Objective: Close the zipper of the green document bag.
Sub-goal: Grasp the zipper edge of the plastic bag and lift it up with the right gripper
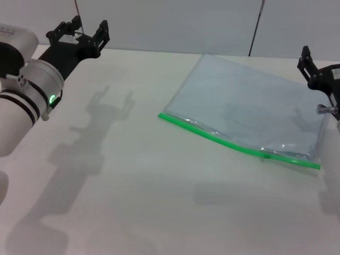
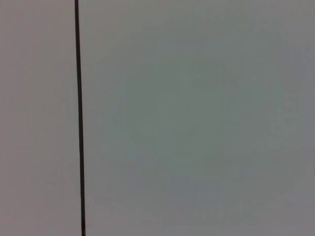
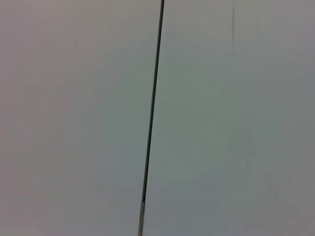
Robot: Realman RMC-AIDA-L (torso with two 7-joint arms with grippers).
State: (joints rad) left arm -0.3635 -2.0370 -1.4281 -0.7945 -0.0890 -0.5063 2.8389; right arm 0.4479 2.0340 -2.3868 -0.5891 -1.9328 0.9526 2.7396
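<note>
Green document bag (image 1: 249, 109) flat near bench (image 1: 133, 175) right edge, zipper (image 1: 234, 142) along its near side.
Left gripper (image 1: 85, 33) open, empty, far-left corner; right gripper (image 1: 313, 66) beside bag, opening unclear; wrist views: wall only.

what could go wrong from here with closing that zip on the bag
The green document bag lies loose on the table with neither gripper on it, so pulling the small slider along the zipper may just drag the bag. The slider is tiny and easy to miss. The left gripper hangs open far from the bag; the right gripper sits near its far corner.
</note>
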